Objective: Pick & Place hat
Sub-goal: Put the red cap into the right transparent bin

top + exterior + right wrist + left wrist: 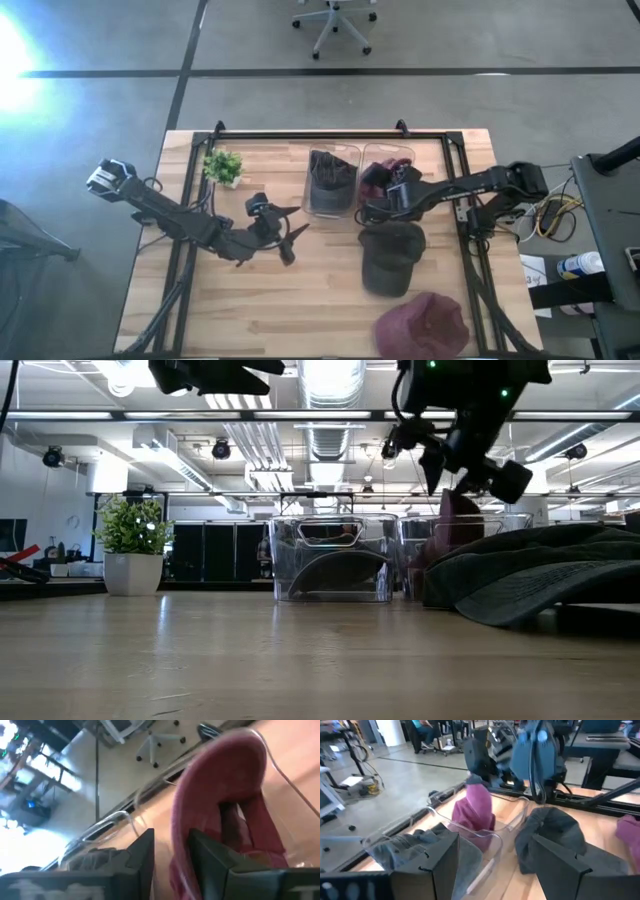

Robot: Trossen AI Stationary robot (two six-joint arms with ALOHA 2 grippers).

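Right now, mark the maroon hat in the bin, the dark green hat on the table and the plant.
maroon hat (472, 812), left wrist view, crown fabric standing in the clear bin
dark green hat (392, 256), high view, middle of crown
plant (131, 526), low view, leaves above white pot

Four hats: a gray hat (332, 175) and a maroon hat (375, 176) in two clear bins (334, 207), a dark hat (390, 258) and a red hat (422, 326) on the table, one potted plant (223, 165).

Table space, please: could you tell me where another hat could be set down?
Bare wood lies along the table's near edge, left of the maroon hat, below the left gripper. Crowded: bins, right gripper, dark green hat.
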